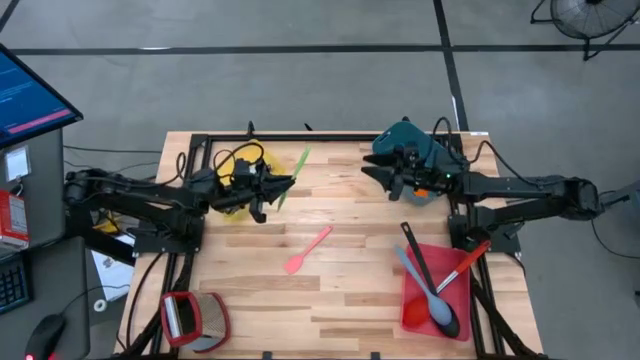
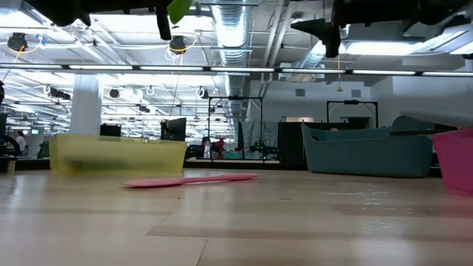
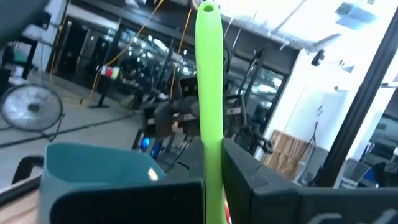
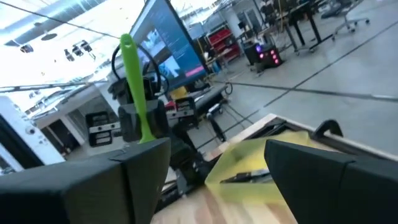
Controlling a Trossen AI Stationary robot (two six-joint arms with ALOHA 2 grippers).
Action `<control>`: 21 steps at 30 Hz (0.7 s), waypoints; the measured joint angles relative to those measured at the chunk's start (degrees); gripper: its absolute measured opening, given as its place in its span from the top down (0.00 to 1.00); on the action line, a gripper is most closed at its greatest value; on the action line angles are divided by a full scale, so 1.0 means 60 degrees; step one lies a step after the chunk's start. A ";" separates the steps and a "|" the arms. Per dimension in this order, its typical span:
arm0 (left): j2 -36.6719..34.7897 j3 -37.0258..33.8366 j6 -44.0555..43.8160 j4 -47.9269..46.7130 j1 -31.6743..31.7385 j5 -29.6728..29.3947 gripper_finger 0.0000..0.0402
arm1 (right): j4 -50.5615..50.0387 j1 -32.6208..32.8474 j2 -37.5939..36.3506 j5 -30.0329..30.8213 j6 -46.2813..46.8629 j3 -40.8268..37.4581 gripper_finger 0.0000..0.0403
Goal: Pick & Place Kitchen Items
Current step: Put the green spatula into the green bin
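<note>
Pale wooden table (image 1: 350,290), glossy green plastic spatula (image 3: 209,93), matt yellow plastic bin (image 2: 118,154)

Wooden table (image 1: 340,290), pink spatula (image 1: 307,250), yellow bin (image 1: 240,180), teal bin (image 1: 405,150), red bin (image 1: 435,290)

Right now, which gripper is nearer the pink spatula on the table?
Left. The left gripper, shut on the green spatula, hangs just up-left of the pink spatula in the high view. The right gripper, open, sits farther off by the teal bin.

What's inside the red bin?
In the red bin lie a black ladle, a grey-blue spoon and a red-handled tool leaning over its rim. Anything beneath them is covered and cannot be seen.
</note>
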 joint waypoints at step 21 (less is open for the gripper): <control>0.2298 0.1242 -0.0073 0.0955 0.0430 0.0157 0.98 | -0.0020 -0.0087 0.3013 -0.1381 -0.1384 0.2699 0.36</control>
